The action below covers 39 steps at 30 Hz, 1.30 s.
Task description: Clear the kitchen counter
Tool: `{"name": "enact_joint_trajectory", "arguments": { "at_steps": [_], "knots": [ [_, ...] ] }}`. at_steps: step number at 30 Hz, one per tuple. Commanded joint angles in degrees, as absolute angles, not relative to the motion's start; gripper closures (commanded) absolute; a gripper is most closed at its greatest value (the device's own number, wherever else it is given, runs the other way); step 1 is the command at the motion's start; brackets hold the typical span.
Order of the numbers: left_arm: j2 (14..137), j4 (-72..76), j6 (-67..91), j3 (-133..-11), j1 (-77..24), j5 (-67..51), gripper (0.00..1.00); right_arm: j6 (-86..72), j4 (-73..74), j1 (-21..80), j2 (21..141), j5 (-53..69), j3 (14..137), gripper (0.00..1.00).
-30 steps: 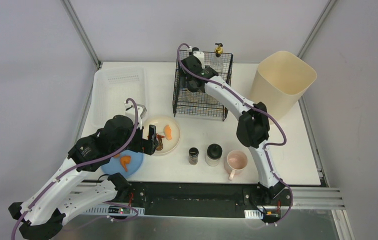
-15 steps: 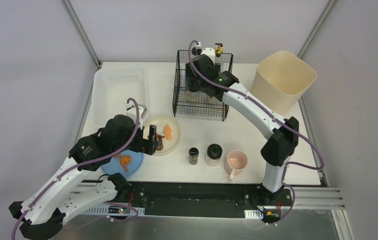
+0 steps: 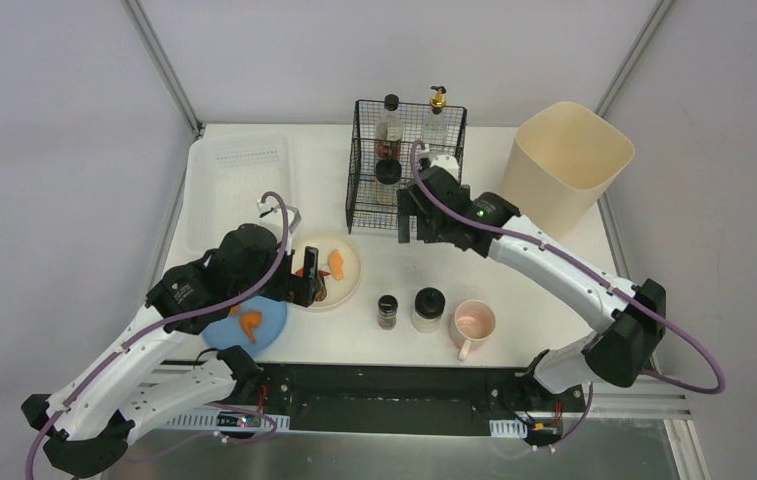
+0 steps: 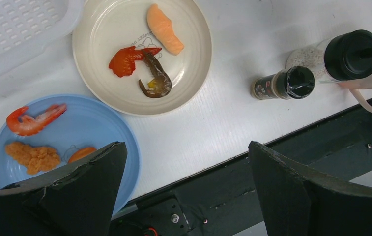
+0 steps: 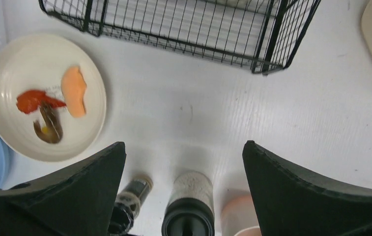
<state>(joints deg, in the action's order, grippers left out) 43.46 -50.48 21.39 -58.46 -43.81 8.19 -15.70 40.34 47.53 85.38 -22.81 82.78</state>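
the kitchen counter [image 3: 424, 262] is a wide, flat white tabletop, matte and smooth, with fine ridged lines showing up close in the wrist views; it fills the middle of the top view, running from the arm bases back to the grey wall, with a black rail along its near side; the patch in front of the wire basket [image 3: 374, 222] is bare white with a faint scuff or two.

on it stand a see-through tray [image 3: 216, 190] at the far left, the basket with bottles at the far middle, and a cream bin [image 3: 564, 165] at the far right; a cream plate [image 3: 352, 270] sits left of centre, holding a salmon slice [image 3: 335, 263], a red piece and a dark shrimp; a blue plate [image 3: 272, 328] lies just beside it at the near left edge, the rims of the two touching, with a red shrimp and orange fried bits on it; a pepper shaker [image 3: 387, 311], a black-lidded jar [image 3: 428, 308] and a pink mug [image 3: 474, 324] stand in a row near the front edge.

the left gripper [image 3: 306, 280] hangs over the left rim of the cream plate, fingers spread wide, nothing between them; the right gripper [image 3: 411, 218] hangs above the counter just in front of the basket, fingers also spread wide and empty.
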Motion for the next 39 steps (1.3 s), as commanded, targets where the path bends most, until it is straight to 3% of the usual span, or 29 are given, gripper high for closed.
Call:
{"name": "enact_joint_trajectory", "arguments": {
  "at_steps": [1,16,39],
  "knots": [
    [44.1,-50.5,20.8,-60.3,-43.8,10.1,0.0,-19.8,43.3,50.0,78.9,-21.5,77.1,0.07],
    [45.2,-48.6,22.6,-60.2,-43.8,8.6,0.0,-31.1,42.4,56.8,68.2,-19.7,58.1,0.07],
    [44.2,-48.5,22.3,-59.5,-43.8,7.5,0.0,-31.9,43.7,62.0,76.6,-22.3,61.4,0.06]
  ]
}}
